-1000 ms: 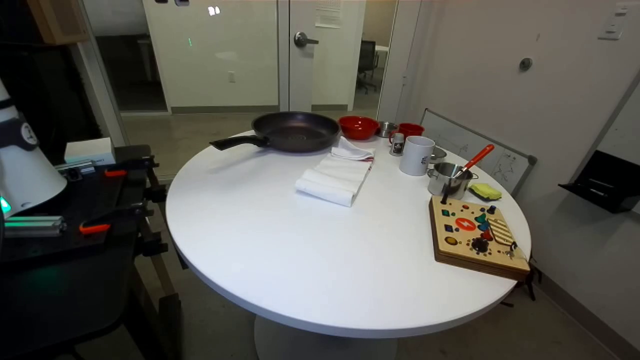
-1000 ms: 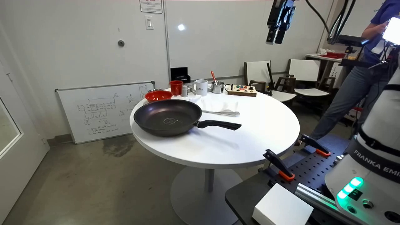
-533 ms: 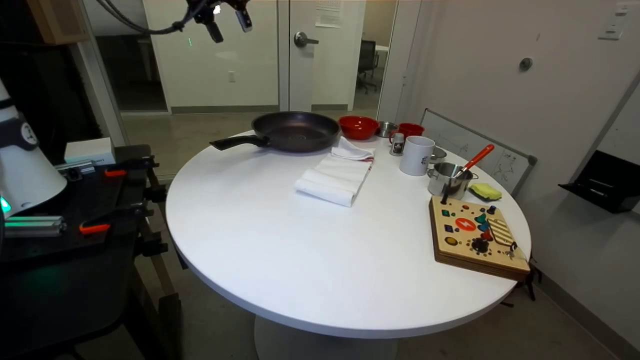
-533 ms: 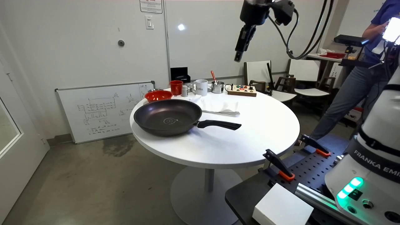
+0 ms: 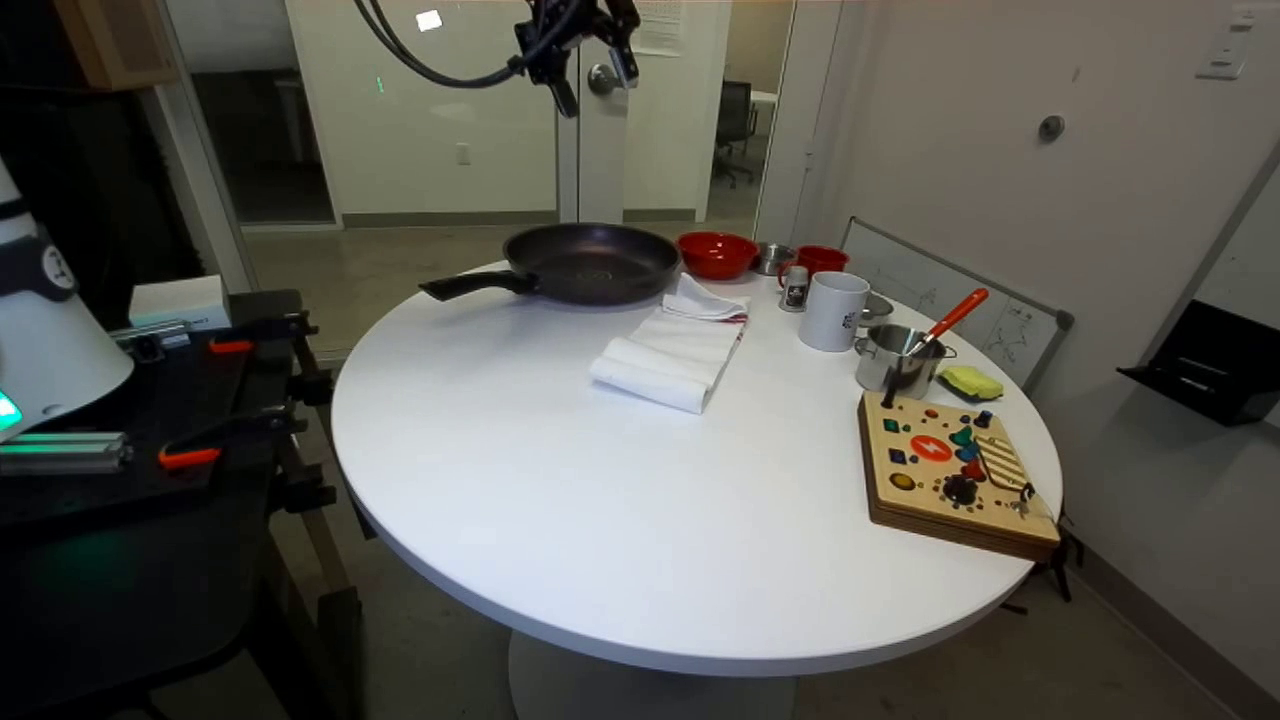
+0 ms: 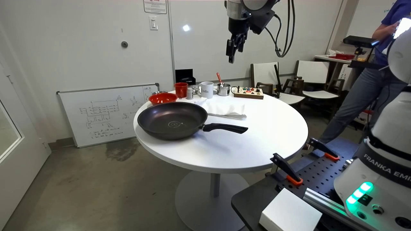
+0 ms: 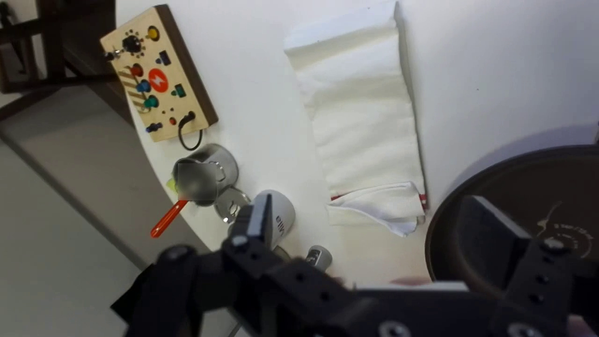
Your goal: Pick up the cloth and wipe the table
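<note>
Two fingers, spread wide with nothing between them, hang high over the bench, tips down, and that looks like an approach pose: a broad gap ready to straddle soft fabric. Below lies the cloth, resting on the bench, folded into a long strip, one end flopped over on itself just beside the frying pan. That doubled end could be the handiest bit to pinch, layered as it is, I'd judge, but the pan's rim is right there, so a grab nearer the middle may be safer! On the other side, the white mug and the steel pot stand towards the edge with the wooden board, perhaps grouped there to give the wipe room. No lift, no wipe yet: by my reckoning the next call is a careful drop onto the fabric.
</note>
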You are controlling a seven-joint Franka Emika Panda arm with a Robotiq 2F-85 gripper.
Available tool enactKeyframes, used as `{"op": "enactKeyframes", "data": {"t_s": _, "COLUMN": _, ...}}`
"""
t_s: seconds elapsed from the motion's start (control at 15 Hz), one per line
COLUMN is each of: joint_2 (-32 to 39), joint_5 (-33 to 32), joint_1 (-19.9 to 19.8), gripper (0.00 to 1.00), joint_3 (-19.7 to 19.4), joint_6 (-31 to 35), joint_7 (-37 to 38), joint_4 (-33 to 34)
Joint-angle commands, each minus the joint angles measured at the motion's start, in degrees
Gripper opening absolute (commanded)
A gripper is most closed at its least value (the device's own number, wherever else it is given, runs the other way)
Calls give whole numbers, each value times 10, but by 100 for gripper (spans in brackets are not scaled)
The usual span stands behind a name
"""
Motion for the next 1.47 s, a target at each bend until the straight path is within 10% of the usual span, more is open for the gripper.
{"op": "enactKeyframes", "data": {"t_s": 0.0, "joint_2": 136, "joint_5": 74, "joint_1": 58, "gripper": 100, "joint_3": -49, "joint_6": -51, "joint_7": -45, "joint_4": 131}}
{"op": "enactKeyframes", "data": {"t_s": 0.4, "joint_2": 220, "joint_5": 150, "joint_1": 81, "gripper": 100, "joint_3": -112, "joint_6": -97, "joint_7": -39, "joint_4": 222}}
{"op": "enactKeyframes", "data": {"t_s": 1.07, "joint_2": 255, "joint_5": 201, "joint_1": 68, "gripper": 100, "joint_3": -144, "joint_6": 121, "joint_7": -63, "joint_4": 142}}
{"op": "enactKeyframes", "data": {"t_s": 1.4, "joint_2": 256, "joint_5": 196, "joint_1": 78, "gripper": 100, "joint_3": -153, "joint_6": 87, "joint_7": -49, "joint_4": 159}}
